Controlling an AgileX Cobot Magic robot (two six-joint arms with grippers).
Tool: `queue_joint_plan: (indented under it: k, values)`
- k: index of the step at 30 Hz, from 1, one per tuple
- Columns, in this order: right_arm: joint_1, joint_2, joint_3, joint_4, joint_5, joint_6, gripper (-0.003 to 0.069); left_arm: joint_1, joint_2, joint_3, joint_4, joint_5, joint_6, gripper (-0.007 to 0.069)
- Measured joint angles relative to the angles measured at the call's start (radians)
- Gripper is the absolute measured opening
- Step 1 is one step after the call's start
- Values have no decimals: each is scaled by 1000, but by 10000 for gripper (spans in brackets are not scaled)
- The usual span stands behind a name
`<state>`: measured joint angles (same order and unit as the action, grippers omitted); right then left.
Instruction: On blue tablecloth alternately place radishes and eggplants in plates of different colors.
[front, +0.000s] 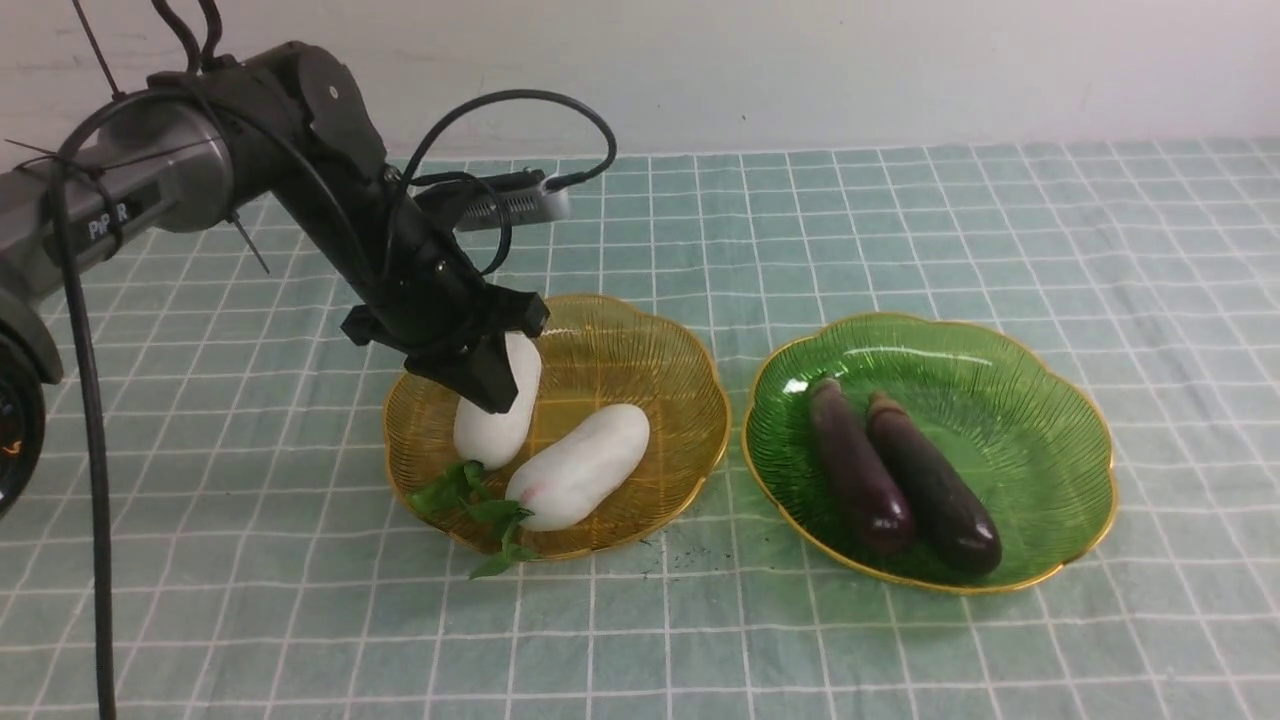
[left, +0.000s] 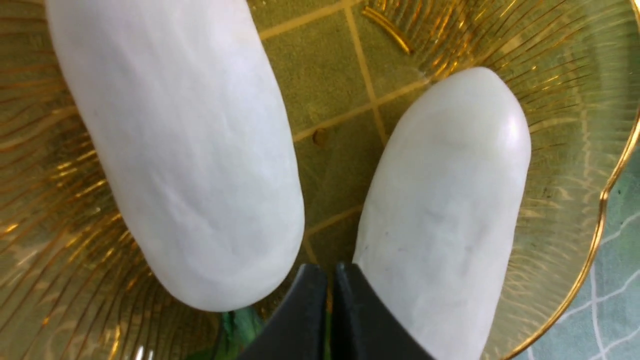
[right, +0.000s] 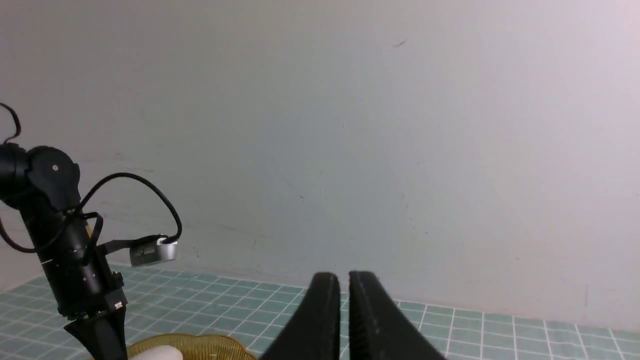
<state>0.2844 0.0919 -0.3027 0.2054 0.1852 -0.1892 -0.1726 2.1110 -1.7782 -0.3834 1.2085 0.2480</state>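
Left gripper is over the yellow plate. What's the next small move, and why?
Probably lift the left gripper straight up, clear of the amber plate. Its jaws are shut on nothing, between the two radishes lying in that plate, and both eggplants lie in the green plate; nothing seems left to place.

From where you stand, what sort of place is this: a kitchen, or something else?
Most likely a robot test bench, not a kitchen: a black robot arm reaches over a blue tablecloth, radishes lie in an amber plate, eggplants in a green plate, and behind is only a bare white wall.
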Motion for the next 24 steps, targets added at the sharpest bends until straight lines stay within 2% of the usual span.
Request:
queue_joint_plan:
  k: [11, 24]
  values:
    - [0, 0, 22, 0, 88, 0, 22, 0, -159, -1, -4, 16, 0, -8]
    - [0, -2, 28, 0, 153, 0, 22, 0, -391, -2, -70, 26, 0, -8]
